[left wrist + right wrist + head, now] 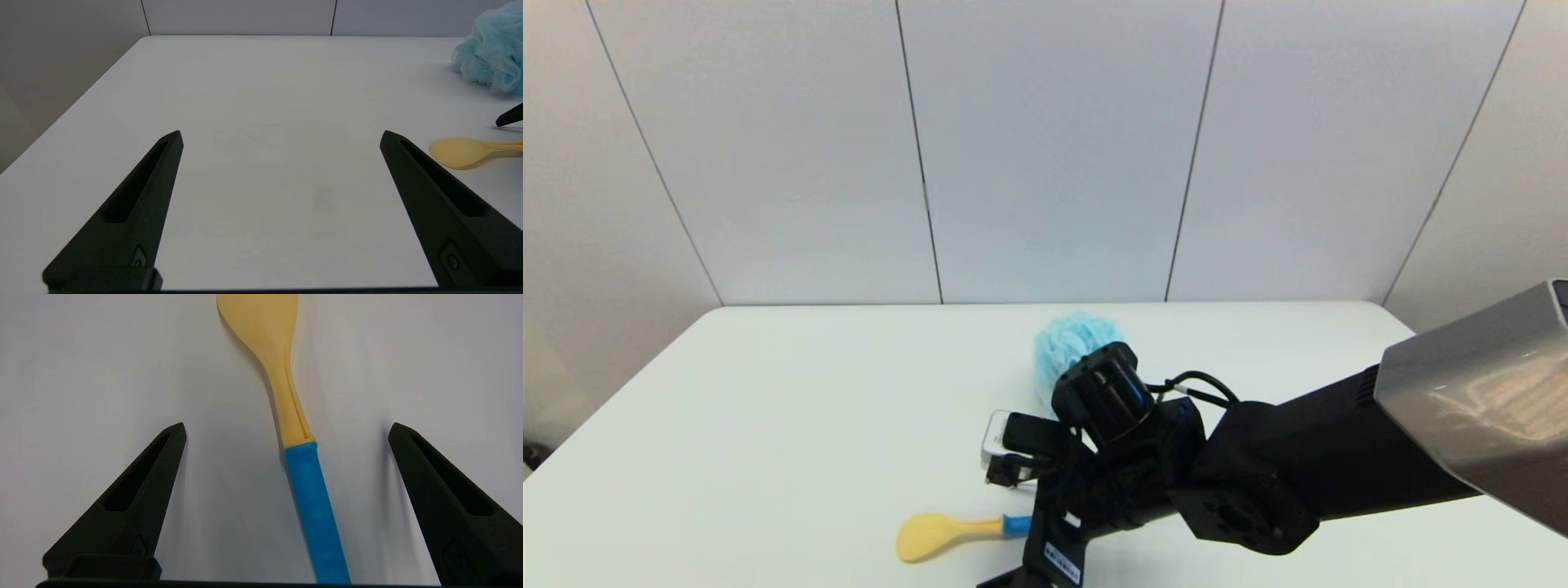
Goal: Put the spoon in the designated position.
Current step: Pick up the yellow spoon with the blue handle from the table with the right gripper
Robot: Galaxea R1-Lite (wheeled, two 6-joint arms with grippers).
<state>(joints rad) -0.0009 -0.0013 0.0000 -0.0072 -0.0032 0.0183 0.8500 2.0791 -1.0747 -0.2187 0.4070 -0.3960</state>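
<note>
Right gripper (286, 428) spread wide, fingers straddling the spoon's (302, 490) blue handle without touching. Spoon lies flat near the table's (768, 425) front edge, bowl pointing left, bath puff (1072, 343) farther back. Left gripper (282, 136) splayed, idle, nearby.

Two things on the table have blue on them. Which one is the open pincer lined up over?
The spoon: its blue handle lies between the right pincer's spread fingers. The fluffy blue puff sits farther back, apart from it.
</note>
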